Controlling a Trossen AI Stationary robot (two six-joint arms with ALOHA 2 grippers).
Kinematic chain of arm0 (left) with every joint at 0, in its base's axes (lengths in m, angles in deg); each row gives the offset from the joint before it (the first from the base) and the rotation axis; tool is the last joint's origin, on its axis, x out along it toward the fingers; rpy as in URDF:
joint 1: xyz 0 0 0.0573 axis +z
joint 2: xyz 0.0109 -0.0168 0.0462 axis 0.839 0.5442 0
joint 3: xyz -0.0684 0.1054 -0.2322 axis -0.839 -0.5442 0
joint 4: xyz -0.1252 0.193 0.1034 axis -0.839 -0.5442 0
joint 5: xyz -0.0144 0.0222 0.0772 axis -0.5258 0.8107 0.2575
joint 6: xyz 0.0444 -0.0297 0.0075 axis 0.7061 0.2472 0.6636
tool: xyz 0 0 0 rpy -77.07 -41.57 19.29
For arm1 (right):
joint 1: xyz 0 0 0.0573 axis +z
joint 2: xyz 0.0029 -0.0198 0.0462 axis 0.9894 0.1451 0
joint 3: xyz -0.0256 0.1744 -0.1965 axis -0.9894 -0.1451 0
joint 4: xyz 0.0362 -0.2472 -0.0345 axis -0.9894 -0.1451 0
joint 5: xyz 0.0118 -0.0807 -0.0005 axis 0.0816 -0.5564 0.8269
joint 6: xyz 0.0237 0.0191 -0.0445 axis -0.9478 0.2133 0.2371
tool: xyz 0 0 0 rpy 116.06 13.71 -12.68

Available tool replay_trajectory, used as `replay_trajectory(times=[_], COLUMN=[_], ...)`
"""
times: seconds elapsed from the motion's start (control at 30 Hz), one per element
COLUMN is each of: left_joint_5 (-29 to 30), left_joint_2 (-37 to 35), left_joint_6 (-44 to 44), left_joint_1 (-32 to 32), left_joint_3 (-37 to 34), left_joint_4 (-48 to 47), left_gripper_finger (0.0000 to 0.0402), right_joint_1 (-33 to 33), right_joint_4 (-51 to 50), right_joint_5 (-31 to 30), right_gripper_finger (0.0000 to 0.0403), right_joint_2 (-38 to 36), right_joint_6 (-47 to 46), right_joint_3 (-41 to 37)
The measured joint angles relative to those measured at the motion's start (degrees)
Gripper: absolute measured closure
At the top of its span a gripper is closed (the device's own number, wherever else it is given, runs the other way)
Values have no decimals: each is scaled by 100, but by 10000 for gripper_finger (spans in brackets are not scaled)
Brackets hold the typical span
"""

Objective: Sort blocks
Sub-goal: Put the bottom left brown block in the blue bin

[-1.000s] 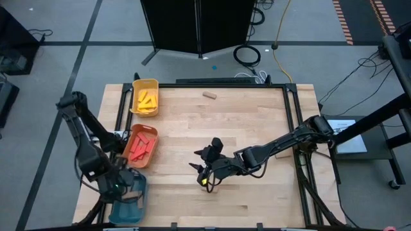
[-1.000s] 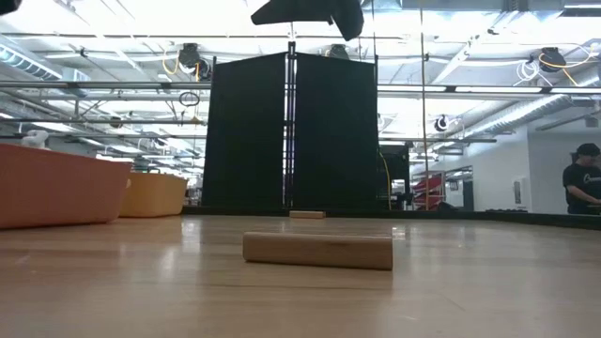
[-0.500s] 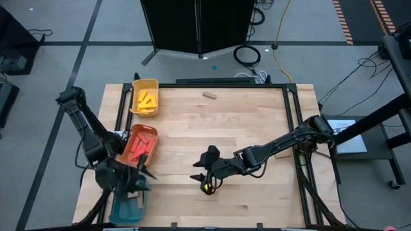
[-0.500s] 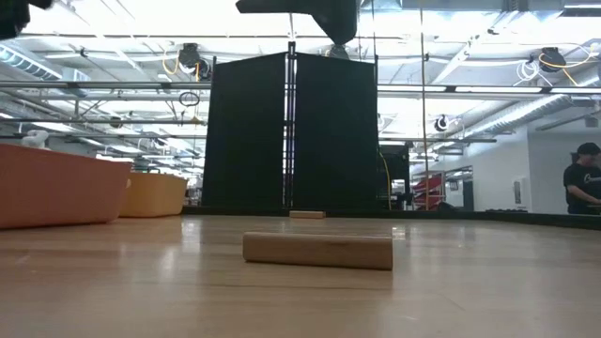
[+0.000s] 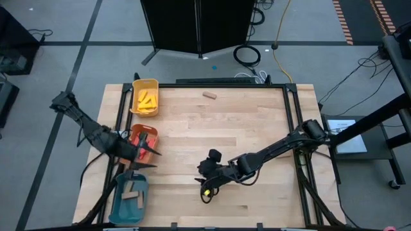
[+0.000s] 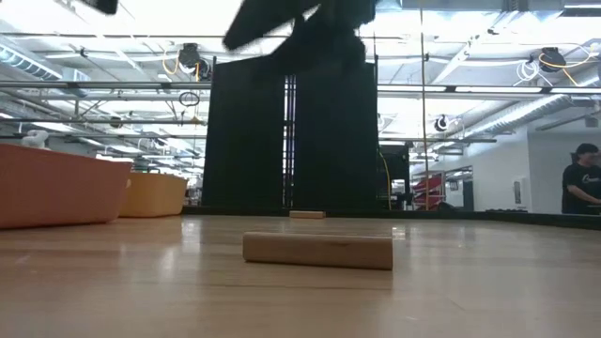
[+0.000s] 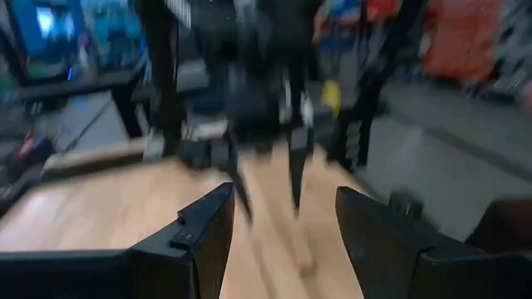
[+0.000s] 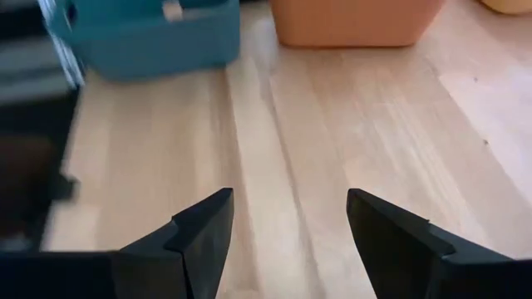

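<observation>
Surface (image 5: 257, 128): pale wood planks with a dark frame along the edges.
Left tool (image 5: 142, 157): over the left part of the surface, beside the orange tray, pointing toward the middle. Fingers (image 7: 199, 241) spread, nothing between them.
Right tool (image 5: 205, 186): well above the near-middle of the surface, arm reaching in from the right edge. Fingers (image 8: 199, 241) spread, nothing between them; bare wood shows in the gap.
Yellow tray (image 5: 145, 97): far-left corner of the surface; holds yellow blocks (image 5: 146, 99).
Orange tray (image 5: 142, 142): just nearer than the yellow tray, along the left edge; holds red blocks (image 5: 139, 146), partly hidden by the left tool.
Teal tray (image 5: 130, 199): near-left corner, inside the edge of the surface; holds tan blocks (image 5: 133, 192).
Loose tan block, far (image 5: 209, 95): lying flat near the far edge, about centre, well apart from both tools.
Loose tan block, near (image 6: 317, 250): in the low view, flat on the surface in the foreground, long side toward the camera. In the high view the right tool covers that area, so its spot there cannot be told.
Black panel (image 5: 199, 25): upright on the floor beyond the far edge.
Person (image 6: 582, 183): standing in the room at far right in the low view, well away from the surface.
</observation>
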Motion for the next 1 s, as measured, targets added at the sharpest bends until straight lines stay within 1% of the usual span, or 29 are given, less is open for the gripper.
replay_trajectory(times=[0.07,0.13,0.2,0.27,0.43,0.53,0.6,0.7,0.77,0.87,0.93,1.0], left_joint_5=[-441,-745,-854,-867,-876,-863,-887,-1236,-1562,-2102,-2426,-2516], left_joint_2=[-48,-19,69,162,126,42,50,63,65,85,98,145], left_joint_6=[161,256,293,374,855,1284,1448,1454,1450,1301,1207,1170], left_joint_1=[284,523,688,781,802,886,1056,1382,1583,1813,1903,1982], left_joint_3=[0,1,-2,-132,-718,-1003,-1179,-1287,-1311,-1309,-1309,-1309], left_joint_4=[369,602,739,1081,2440,3084,3441,3563,3539,3499,3258,3059], left_gripper_finger=[194,194,194,194,194,194,194,194,194,194,194,194], right_joint_1=[0,-38,-98,-184,-284,-270,-236,-185,-133,-28,54,161], right_joint_4=[-2,-6,89,101,86,-124,-197,-431,-433,-369,-350,-364], right_joint_5=[60,285,601,906,1427,1505,1501,1495,1487,1458,1441,1413], right_gripper_finger=[174,174,174,174,174,174,174,174,174,174,174,174], right_joint_2=[112,168,206,213,189,184,169,169,169,169,222,325], right_joint_6=[413,795,931,923,528,-31,-473,-1037,-1157,-970,-641,-358], right_joint_3=[0,0,0,0,9,148,157,157,155,157,158,160])
